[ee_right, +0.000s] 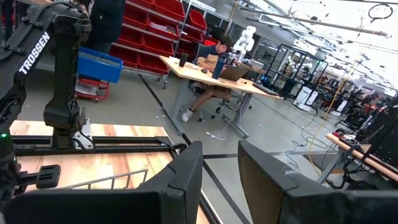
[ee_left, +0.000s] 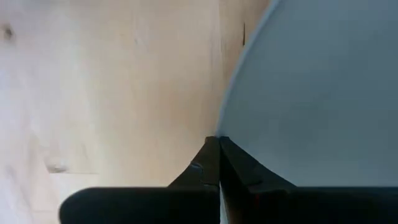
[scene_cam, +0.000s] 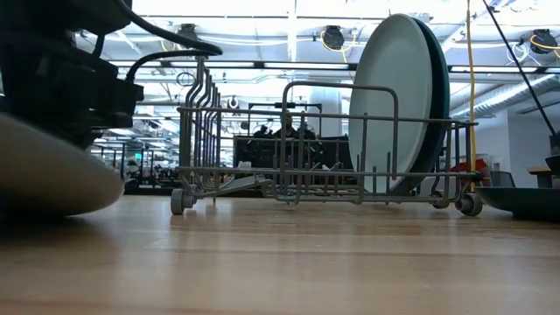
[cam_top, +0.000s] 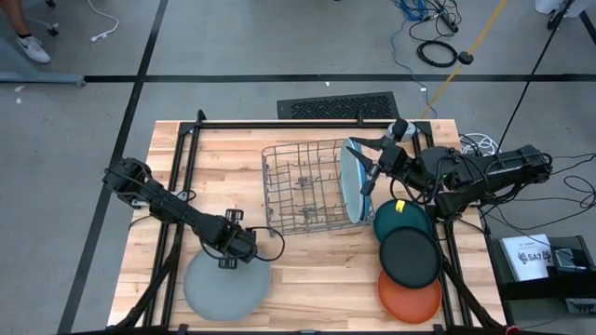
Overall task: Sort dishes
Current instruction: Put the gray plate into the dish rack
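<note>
A large grey plate is tilted, partly raised off the wooden table near its front left; the low view shows it at the left. My left gripper points down at the plate's far rim and is shut there. Two large plates, a pale blue one and a darker blue one, stand on edge in the right end of the wire rack. My right gripper hovers level beside them, open, with nothing between its fingers. Teal, black and orange plates lie flat at the right. My left gripper is closed on the grey plate's rim, one finger on the table side of the edge and one over the plate. The fingers come from above, pointing down. The plate is partly off the table.
The wire rack stands mid-table on small wheels, most of its slots bare. Black frame rails run along the table's left and far sides. Bare wood lies between the grey plate and the three small plates.
</note>
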